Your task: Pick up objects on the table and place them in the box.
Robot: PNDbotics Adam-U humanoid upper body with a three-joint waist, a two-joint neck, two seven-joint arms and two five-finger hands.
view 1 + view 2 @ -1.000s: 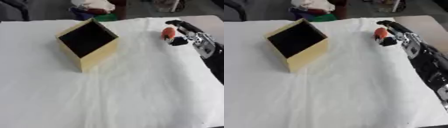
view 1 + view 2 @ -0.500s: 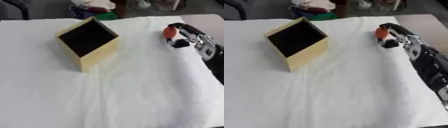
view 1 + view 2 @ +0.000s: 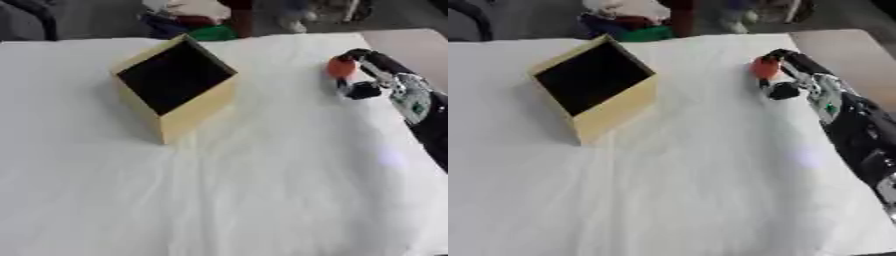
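The near part of the table is lying bare under a white, slightly wrinkled cloth, with no loose object showing on it. Farther in, to the left of centre, the box is standing open-topped, yellowish outside and dark inside; nothing can be made out in it. On the right, the robot's right hand is reaching in from the edge, its fingers curling round a small orange-red object, which is sitting between thumb and fingers at the far right of the cloth, well apart from the box. It is not clear whether the object is already lifting off the cloth. So the task seems to be at the grasping step: the pickup is under way, while the carry across to the box and the release are left to do. The left hand is not showing. Beyond the table's far edge, a dark floor and some clutter of cloth and green are lying in the background.
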